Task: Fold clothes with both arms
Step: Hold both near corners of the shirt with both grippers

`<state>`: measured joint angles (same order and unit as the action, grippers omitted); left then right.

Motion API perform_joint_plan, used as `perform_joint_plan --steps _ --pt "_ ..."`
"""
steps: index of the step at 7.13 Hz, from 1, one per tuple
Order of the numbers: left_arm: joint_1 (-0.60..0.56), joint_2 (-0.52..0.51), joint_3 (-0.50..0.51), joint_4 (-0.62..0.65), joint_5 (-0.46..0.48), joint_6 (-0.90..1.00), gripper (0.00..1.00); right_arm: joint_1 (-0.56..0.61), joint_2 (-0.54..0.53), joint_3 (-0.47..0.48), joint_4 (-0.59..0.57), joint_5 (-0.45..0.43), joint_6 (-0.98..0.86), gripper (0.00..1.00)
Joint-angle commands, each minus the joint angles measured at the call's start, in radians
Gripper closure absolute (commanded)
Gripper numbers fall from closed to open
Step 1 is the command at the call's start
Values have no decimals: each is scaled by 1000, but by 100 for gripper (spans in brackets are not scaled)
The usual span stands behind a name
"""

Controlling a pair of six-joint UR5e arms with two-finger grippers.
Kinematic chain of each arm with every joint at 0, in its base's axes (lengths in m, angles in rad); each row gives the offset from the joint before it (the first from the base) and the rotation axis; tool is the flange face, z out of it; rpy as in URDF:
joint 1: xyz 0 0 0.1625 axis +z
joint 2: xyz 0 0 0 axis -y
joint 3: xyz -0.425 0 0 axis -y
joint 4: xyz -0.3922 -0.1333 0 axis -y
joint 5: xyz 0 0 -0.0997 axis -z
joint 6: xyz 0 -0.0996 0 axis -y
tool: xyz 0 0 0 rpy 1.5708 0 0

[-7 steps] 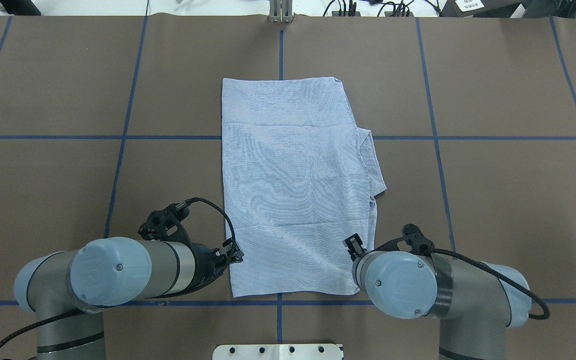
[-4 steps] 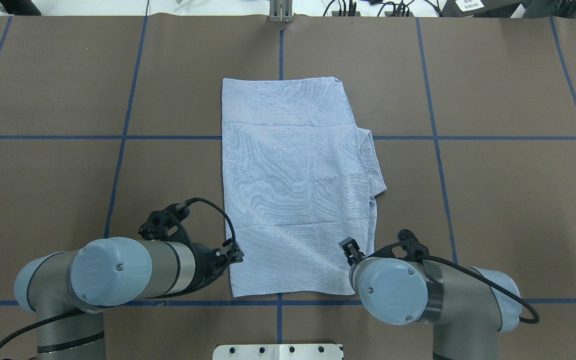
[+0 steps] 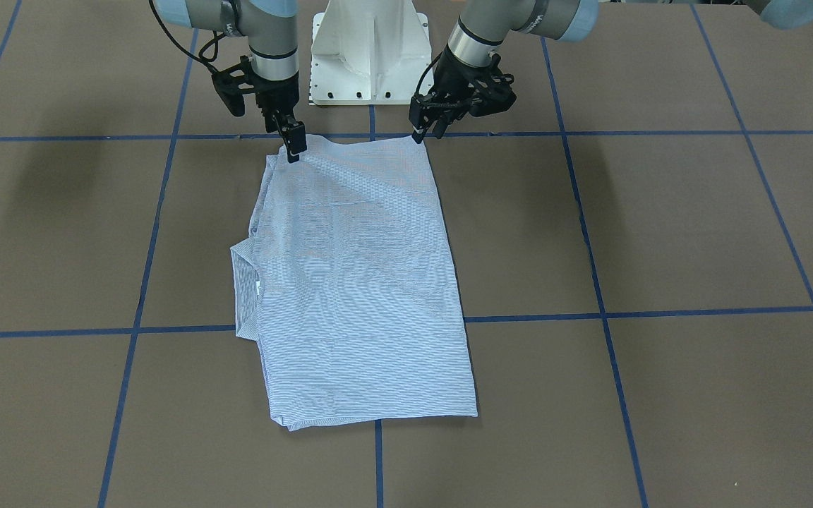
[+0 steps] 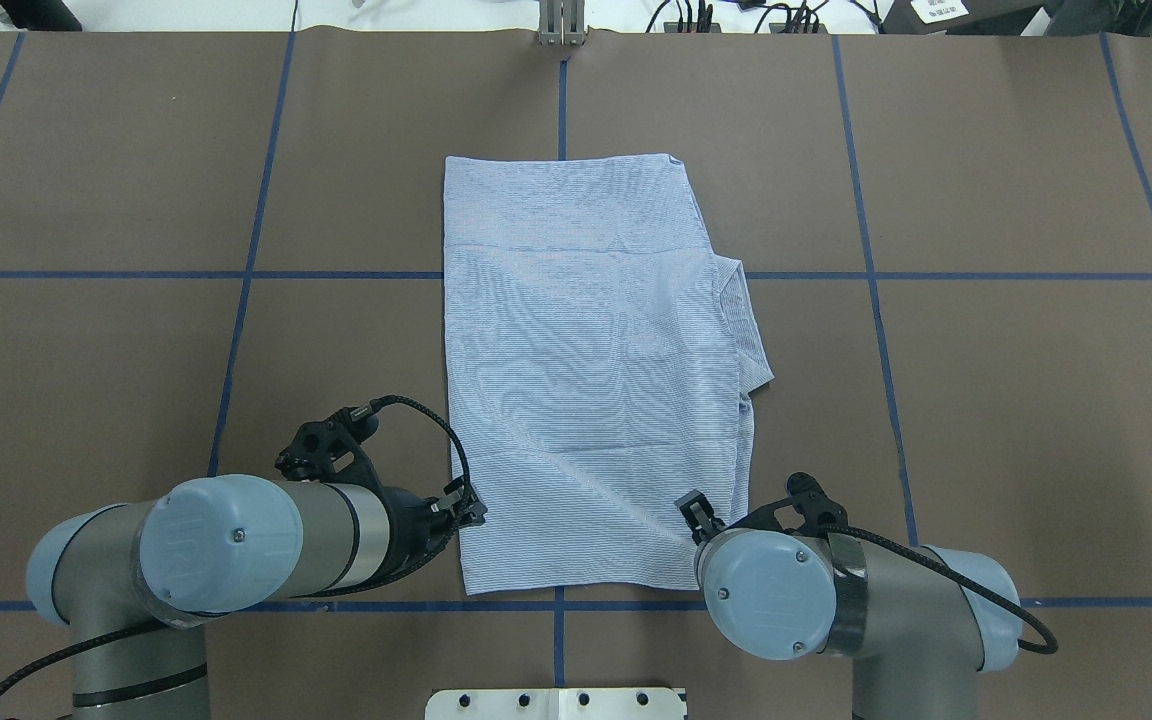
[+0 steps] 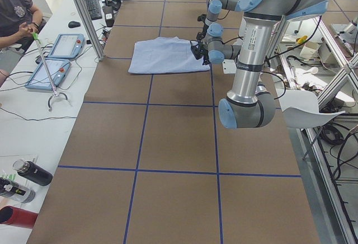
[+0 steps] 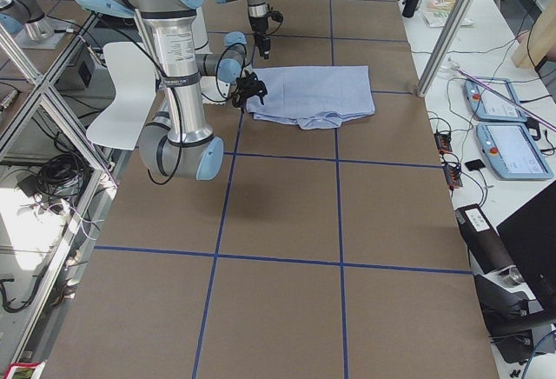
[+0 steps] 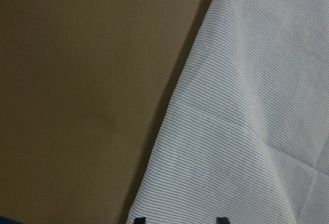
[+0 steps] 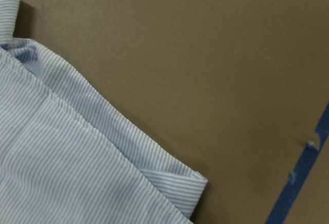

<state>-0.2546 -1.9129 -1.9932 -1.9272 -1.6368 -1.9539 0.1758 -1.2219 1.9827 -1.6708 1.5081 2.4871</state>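
Lying flat at the surface's middle, the shirt (image 4: 586, 370) looks thin, limp and creasable, best pinched at both near-edge corners. Left pincer (image 3: 426, 131) sits released at one; right pincer (image 3: 294, 147) seems open at the other.

A robotics lab is shown; a taped table (image 5: 179, 137) is flanked by aluminium framing (image 5: 84, 14), teach pendants (image 5: 56, 59) and cables (image 6: 61, 170).

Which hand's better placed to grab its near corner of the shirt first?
Probably the right hand: it sits low at the shirt's near edge corner. The left hand hangs higher, near its corner.
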Motion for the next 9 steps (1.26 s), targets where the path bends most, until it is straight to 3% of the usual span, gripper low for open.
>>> perform_joint_plan --steps 1,9 --pt "2 0 1 1 0 1 45 33 4 -28 -23 -41 -25 2" --pt "2 -2 -12 45 0 9 46 -22 2 -36 -24 -51 -17 4"
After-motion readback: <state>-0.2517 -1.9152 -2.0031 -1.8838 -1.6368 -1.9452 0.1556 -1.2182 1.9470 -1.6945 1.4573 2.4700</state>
